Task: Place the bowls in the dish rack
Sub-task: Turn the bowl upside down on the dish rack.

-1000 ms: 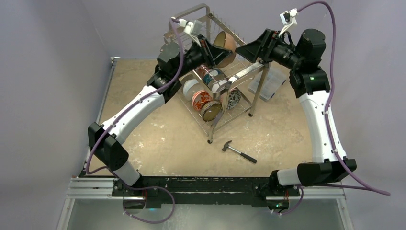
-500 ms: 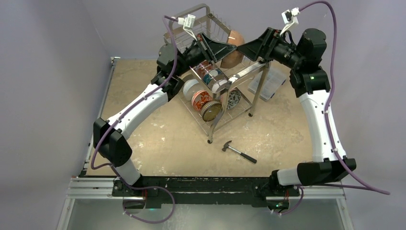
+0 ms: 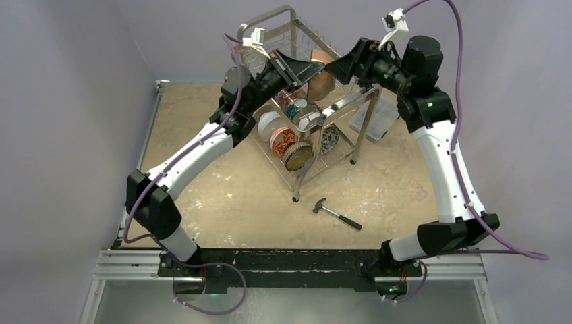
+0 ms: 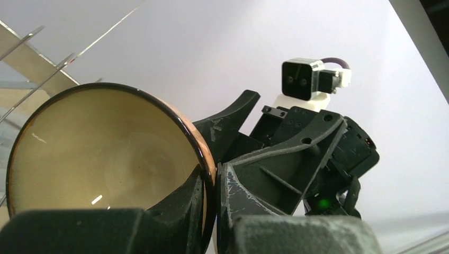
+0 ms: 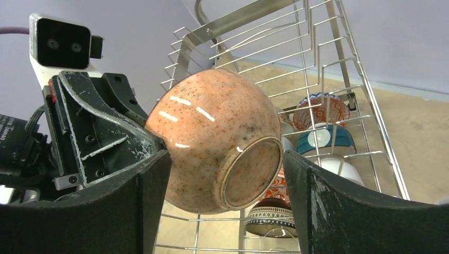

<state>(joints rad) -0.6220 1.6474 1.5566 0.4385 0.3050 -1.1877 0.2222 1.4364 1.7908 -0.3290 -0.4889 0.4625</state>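
Note:
The copper-brown bowl hangs tilted over the upper tier of the chrome dish rack. My left gripper is shut on its rim. In the left wrist view one finger sits inside the cream hollow of the bowl and the other outside, the left gripper pinching the rim. My right gripper stands open, its fingers on either side of the bowl near its foot, the right finger clear of it. Several smaller bowls stand in the lower tier.
A hammer lies on the table in front of the rack. A clear plastic box sits behind the rack at right. Through the rack wires show a red-patterned bowl, a teal one and a dark patterned one.
The left arm turned the copper-brown bowl. The right gripper barely moved, its jaws narrowing a little.

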